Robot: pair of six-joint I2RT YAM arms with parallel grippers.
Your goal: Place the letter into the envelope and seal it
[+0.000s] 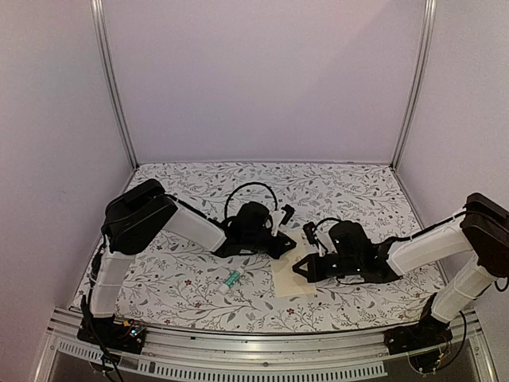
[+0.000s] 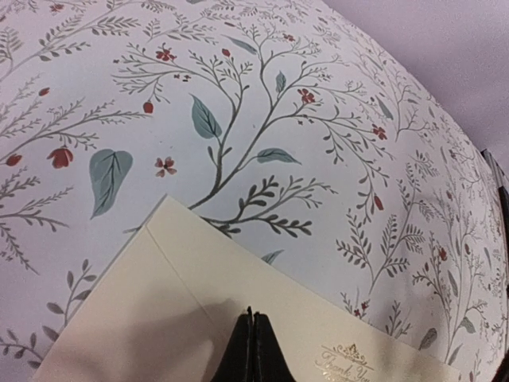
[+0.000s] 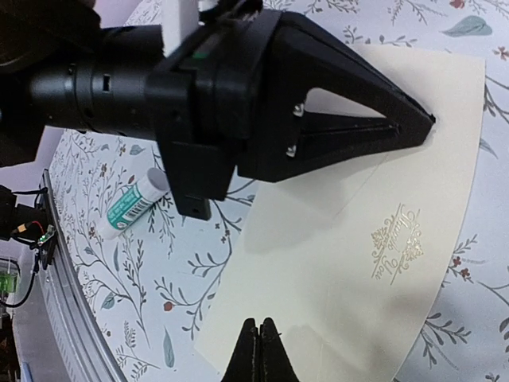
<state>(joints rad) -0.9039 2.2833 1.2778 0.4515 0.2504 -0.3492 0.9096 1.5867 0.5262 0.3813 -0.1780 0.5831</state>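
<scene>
Gilt emblem (image 3: 395, 251) on envelope (image 3: 358, 239) reads "Thank You" in script. Glue stick (image 3: 131, 203) has a green label, print too small to read. Envelope lies flat on floral table (image 1: 199, 183), front centre, partly hidden under both claws. Left claw (image 3: 427, 122) clenched, tips down on envelope. Right claw (image 3: 258, 354) clenched over envelope's edge, contact unclear, gripping nothing.
</scene>
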